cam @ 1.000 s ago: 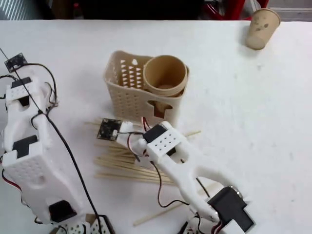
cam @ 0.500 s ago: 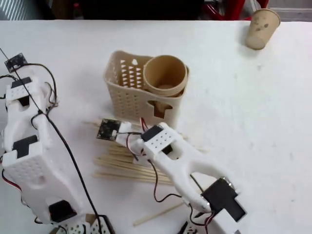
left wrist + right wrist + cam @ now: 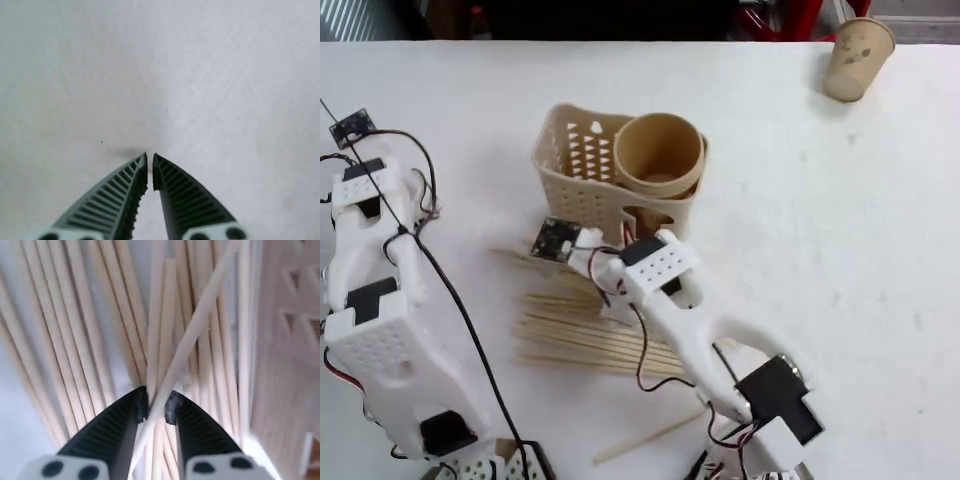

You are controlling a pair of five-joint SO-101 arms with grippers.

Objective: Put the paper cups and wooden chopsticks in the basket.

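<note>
The right pincer (image 3: 156, 402) is clenched on one chopstick, the top stick (image 3: 200, 325), which lies askew across the rest of the pile (image 3: 75, 315). The other sticks lie roughly parallel under it. From above, the pile (image 3: 580, 340) lies on the counter (image 3: 820, 250) just in front of the basket (image 3: 582, 200), with its long axis running along the basket's front wall. The right arm (image 3: 700, 340) reaches over it from the near side.

That is the relation the coming move turns on. The basket (image 3: 290, 340) stands just beside the pincer, across the sticks and not off their ends. A stick carried straight over would meet the rim broadside. It probably needs lifting clear of the pile and then tipping end-down to drop inside. Most of its visible length runs ahead of the fingers, so I judge it may sag or swivel once it is raised.

A stack of cups already stands in the basket, against the front corner. Another cup (image 3: 858, 58) stands upright at the far right of the counter — well apart from both arms. A stray stick (image 3: 645, 440) lies alone near the right arm's base.

The left pincer (image 3: 150, 159) is closed on nothing, its tips over bare counter. The left arm (image 3: 375, 300) sits folded at the left edge, well away from the pile. The right arm is the nearer one for the sticks — and for the far cup too.
</note>
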